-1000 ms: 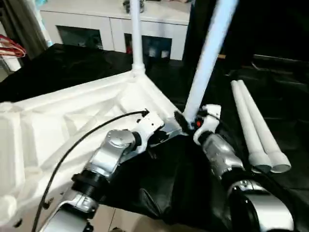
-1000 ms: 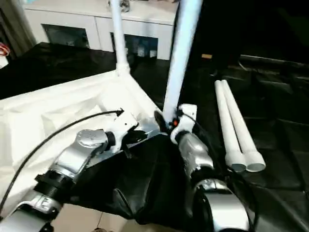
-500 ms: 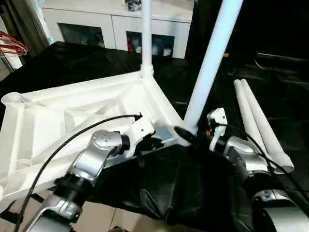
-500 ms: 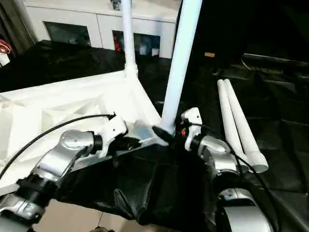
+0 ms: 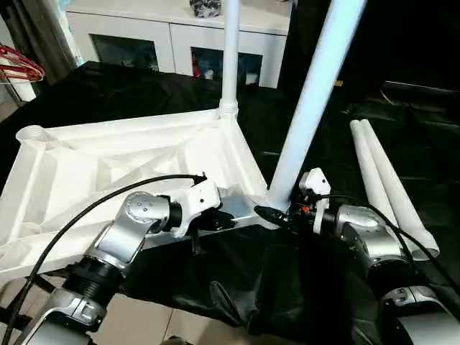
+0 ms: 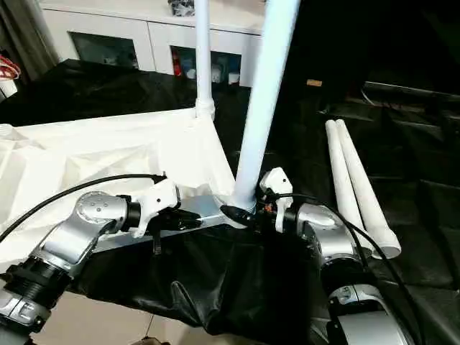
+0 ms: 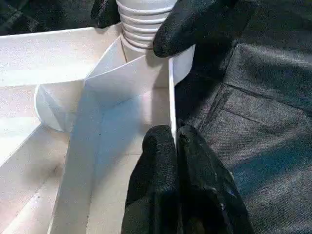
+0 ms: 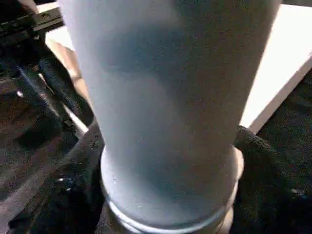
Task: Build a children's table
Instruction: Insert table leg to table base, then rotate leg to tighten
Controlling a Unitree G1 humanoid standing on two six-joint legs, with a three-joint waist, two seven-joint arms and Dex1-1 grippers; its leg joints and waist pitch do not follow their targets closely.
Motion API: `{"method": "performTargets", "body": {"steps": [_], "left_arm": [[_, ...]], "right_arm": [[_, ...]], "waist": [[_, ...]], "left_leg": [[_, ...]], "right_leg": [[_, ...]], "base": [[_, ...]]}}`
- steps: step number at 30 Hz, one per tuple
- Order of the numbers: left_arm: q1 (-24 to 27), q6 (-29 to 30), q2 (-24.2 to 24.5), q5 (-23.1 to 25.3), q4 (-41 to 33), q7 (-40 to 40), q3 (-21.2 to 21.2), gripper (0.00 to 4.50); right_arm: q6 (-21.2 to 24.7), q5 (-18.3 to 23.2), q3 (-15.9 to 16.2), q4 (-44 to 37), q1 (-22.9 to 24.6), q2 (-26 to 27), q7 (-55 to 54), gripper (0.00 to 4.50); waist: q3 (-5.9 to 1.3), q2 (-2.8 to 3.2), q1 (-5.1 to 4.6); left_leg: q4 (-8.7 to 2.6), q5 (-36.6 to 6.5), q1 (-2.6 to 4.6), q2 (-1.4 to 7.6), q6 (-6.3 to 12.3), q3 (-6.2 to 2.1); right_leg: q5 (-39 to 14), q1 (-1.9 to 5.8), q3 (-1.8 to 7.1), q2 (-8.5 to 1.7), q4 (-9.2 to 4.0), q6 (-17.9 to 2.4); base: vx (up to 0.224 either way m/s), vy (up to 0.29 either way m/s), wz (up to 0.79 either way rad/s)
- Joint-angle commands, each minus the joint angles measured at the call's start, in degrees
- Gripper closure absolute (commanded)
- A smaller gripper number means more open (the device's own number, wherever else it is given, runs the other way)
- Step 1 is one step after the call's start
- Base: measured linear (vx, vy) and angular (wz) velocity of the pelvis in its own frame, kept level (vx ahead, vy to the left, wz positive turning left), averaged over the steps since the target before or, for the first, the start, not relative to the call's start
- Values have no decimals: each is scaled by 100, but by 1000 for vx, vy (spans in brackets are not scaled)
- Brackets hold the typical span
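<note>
The children's table lay upside down on a black cloth, ribbed underside up. Two legs stood in its corner sockets: the far leg upright at the back corner, the near leg leaning slightly in the corner closest to the robot. Two spare legs lay side by side on the cloth, well apart to the right. The far-left socket stood empty.

From the head views, the left end effector sat at the table's near edge, beside the near leg's socket, and the right end effector reached to the base of that leg.

The left wrist view added detail: the left end effector's two fingers were clenched together, pinching the thin near wall of the table, while a black fingertip of the other arm touched the leg's ribbed collar in the socket. In the right wrist view, the near leg's shaft stood between that end effector's spread fingers, one dark finger showing on each side of it.

A white cabinet with glass doors stood behind.
</note>
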Motion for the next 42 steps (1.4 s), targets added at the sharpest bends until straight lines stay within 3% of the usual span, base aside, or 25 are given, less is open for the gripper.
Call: {"method": "performTargets", "body": {"steps": [1, 6, 12, 13, 16, 17, 22, 24, 26, 30, 32, 41, 42], "left_arm": [[-59, -96, 56, 92, 9, -88, -85, 450], [-95, -47, -72, 88, 96, 112, -32, 450], [-376, 145, -673, 322, 554, 1223, 87, 450], [-376, 145, -673, 322, 554, 1223, 87, 450], [-626, 345, -1207, 469, 897, 1999, 114, 450], [-668, 357, -1296, 503, 957, 2113, 100, 450], [-721, 149, -1451, 635, 1066, 2227, -48, 450], [-670, 62, -1423, 625, 1022, 2109, -83, 450], [-622, 2, -1377, 609, 971, 1996, -105, 450], [-513, -218, -1224, 601, 891, 1719, -153, 450], [-384, -342, -1053, 540, 737, 1385, -217, 450], [-152, -609, -473, 340, 533, 571, -217, 450], [-95, -693, -292, 238, 477, 241, -189, 450]], "right_arm": [[85, -32, 52, -80, 24, -61, 26, 127], [154, -13, 39, -123, 92, 54, -89, 165], [36, -480, -123, 534, -73, 528, -2254, 172], [36, -480, -123, 534, -73, 528, -2254, 173], [233, -490, -328, 931, -331, 1037, -3700, 173], [247, -500, -349, 996, -389, 1151, -3956, 173], [167, -539, -377, 1193, -599, 1496, -4537, 173], [34, -546, -369, 1218, -642, 1539, -4482, 173], [-55, -562, -360, 1225, -665, 1536, -4434, 118], [-138, -456, -459, 1213, -739, 1489, -4143, 83], [-295, -667, -301, 1223, -754, 1297, -4126, 61], [-350, -492, -33, 648, -371, 579, -1941, 61], [-341, -360, 86, 395, -184, 316, -1136, 61]], "waist": [[-419, -32, 1], [-418, -35, 8], [-364, -32, -35], [-355, -39, -47], [-341, -26, -83], [-351, -1, -97], [-370, -23, -113], [-373, -19, -117], [-379, -52, -117], [-369, -51, -141], [-374, -43, -140], [-418, -5, -110], [-417, -3, -107]], "left_leg": [[-352, -829, 110, 354, 449, -114], [-348, -818, 115, 352, 445, -111], [-403, -1380, 187, 341, 118, -140], [-401, -1425, 191, 340, 90, -134], [-423, -1744, 243, 332, -56, -165], [-423, -1806, 247, 325, -101, -179], [-435, -1709, 188, 324, -16, -174], [-433, -1672, 181, 327, 16, -170], [-428, -1579, 165, 326, 57, -160], [-434, -1594, 165, 334, 98, -160], [-433, -1540, 148, 336, 95, -165], [-389, -1072, 137, 350, 343, -124], [-380, -1036, 132, 349, 393, -117]], "right_leg": [[-1006, 315, 307, -525, -395, -1292], [-985, 308, 310, -526, -395, -1297], [-1965, 262, 312, -541, -521, -1063], [-2074, 249, 319, -547, -538, -1048], [-2543, 223, 315, -551, -594, -885], [-2585, 221, 310, -555, -599, -875], [-2182, 243, 325, -557, -570, -857], [-2074, 246, 326, -560, -559, -886], [-1968, 261, 331, -567, -542, -920], [-1971, 257, 332, -560, -540, -958], [-1927, 272, 329, -566, -524, -976], [-832, 323, 333, -525, -398, -1302], [-720, 336, 328, -518, -392, -1340]], "base": [[0, 0, 0], [0, 0, 0], [0, 0, 0], [0, 0, 0], [0, 0, 0], [0, 0, 0], [0, 0, 0], [0, 0, 0], [0, 0, 0], [0, 0, 0], [0, 0, 0], [0, 0, 0], [0, 0, 0]]}}
